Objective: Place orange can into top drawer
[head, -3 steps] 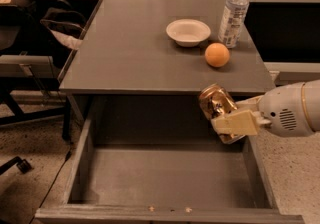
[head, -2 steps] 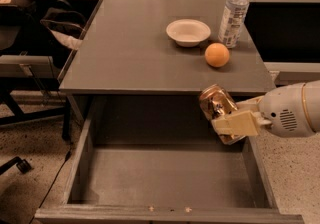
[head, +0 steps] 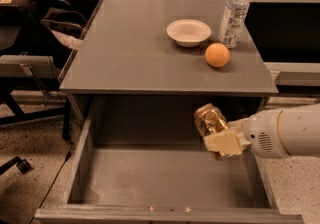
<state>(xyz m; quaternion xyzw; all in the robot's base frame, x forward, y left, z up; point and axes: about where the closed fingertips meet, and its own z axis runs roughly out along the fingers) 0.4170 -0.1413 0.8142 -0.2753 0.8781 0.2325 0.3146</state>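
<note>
The orange can (head: 208, 118), brownish-gold with a shiny end, is held in my gripper (head: 220, 140), which is shut on it. The gripper reaches in from the right on a white arm and holds the can above the right side of the open top drawer (head: 165, 175). The can is tilted, its end facing up and left. The drawer is pulled out below the desk top, its flat grey bottom bare. The can does not touch the drawer bottom.
On the grey desk top (head: 135, 53) stand a white bowl (head: 188, 32), a round orange fruit (head: 217, 54) and a clear water bottle (head: 234, 14). A dark chair (head: 30, 68) stands to the left of the desk.
</note>
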